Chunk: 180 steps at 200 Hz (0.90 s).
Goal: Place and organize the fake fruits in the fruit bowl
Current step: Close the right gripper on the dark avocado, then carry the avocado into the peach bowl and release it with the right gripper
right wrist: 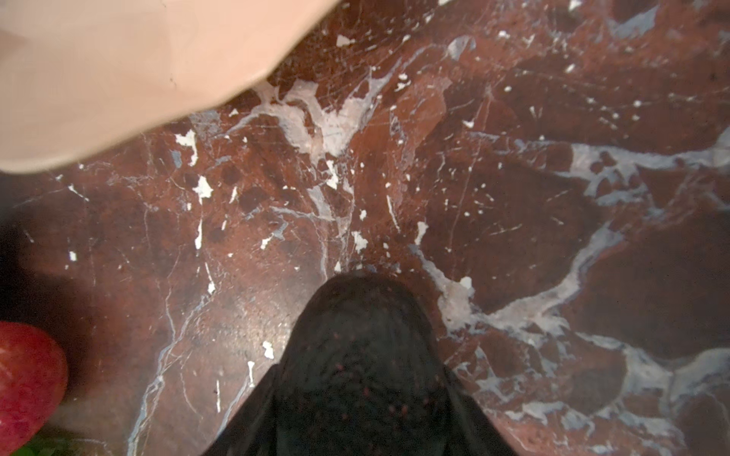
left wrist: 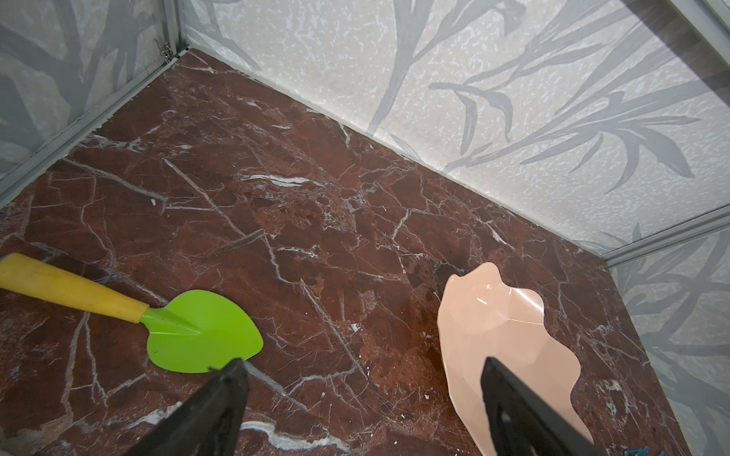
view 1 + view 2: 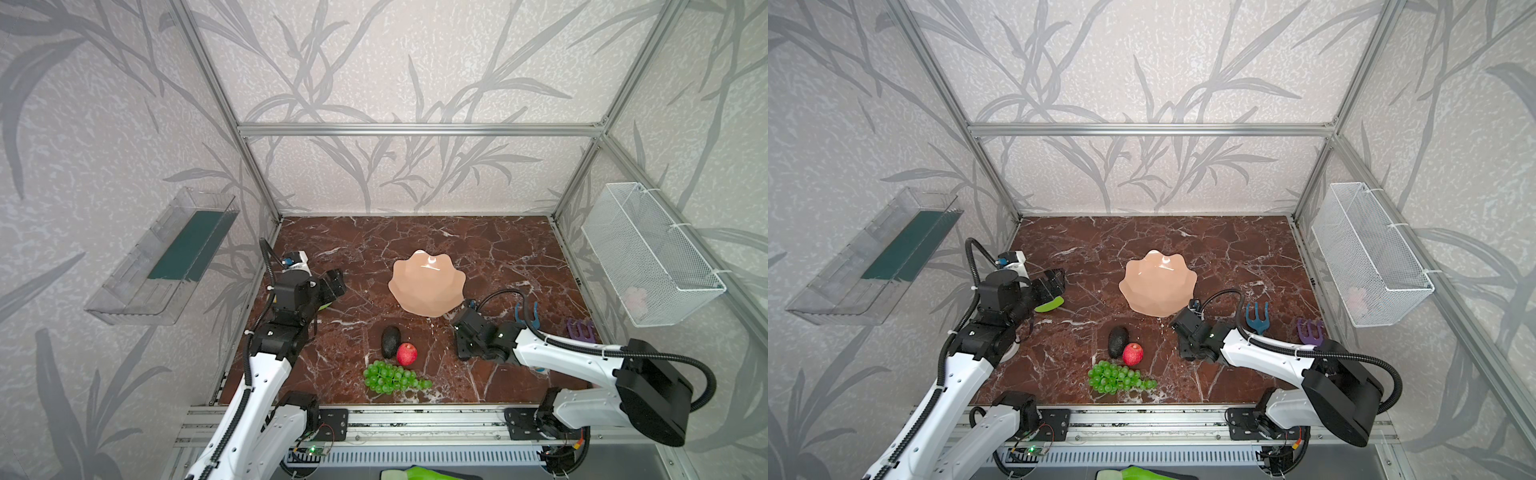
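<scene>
Avocado (image 1: 359, 323) clamped in right tool (image 1: 361, 371), near bowl (image 1: 118, 79)

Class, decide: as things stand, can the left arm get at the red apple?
Probably yes. The left tool is open and empty, and nothing covers the apple. The loose avocado sits right beside it on that arm's side, though, so coming down from above looks safer.

Left arm (image 3: 266, 374): stretched forward on the left, wrist near level.
Left claw (image 2: 363, 379): jaws wide apart.
Right arm (image 3: 561, 357): reaching inward, wrist tipped downward.
Right claw (image 1: 361, 373): jaws closed on an avocado (image 1: 361, 316).
</scene>
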Each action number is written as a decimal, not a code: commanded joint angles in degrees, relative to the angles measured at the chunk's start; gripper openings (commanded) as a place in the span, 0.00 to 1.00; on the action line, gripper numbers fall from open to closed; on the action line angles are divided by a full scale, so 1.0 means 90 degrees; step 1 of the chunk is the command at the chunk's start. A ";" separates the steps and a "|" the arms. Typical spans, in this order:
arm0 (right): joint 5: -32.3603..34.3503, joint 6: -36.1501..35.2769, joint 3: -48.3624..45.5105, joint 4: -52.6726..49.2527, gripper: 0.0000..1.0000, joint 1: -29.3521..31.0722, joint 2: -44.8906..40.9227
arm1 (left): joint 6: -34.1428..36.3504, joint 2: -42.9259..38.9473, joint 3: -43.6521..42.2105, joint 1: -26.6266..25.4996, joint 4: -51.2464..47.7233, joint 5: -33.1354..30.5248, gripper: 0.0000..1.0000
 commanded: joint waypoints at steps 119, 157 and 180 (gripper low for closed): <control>0.0212 -0.2486 0.3070 -0.0140 0.51 -0.0540 0.0694 | -0.0004 -0.0447 -0.0150 0.0000 -0.0213 -0.0374 0.94; -0.0267 -0.3062 0.4307 0.0048 0.51 -0.0881 0.2233 | -0.0014 -0.0555 -0.0152 0.0002 -0.0333 -0.0428 0.94; -0.0320 -0.3207 0.4686 0.0243 0.51 -0.1007 0.2983 | -0.0004 -0.0589 -0.0167 0.0001 -0.0388 -0.0498 0.94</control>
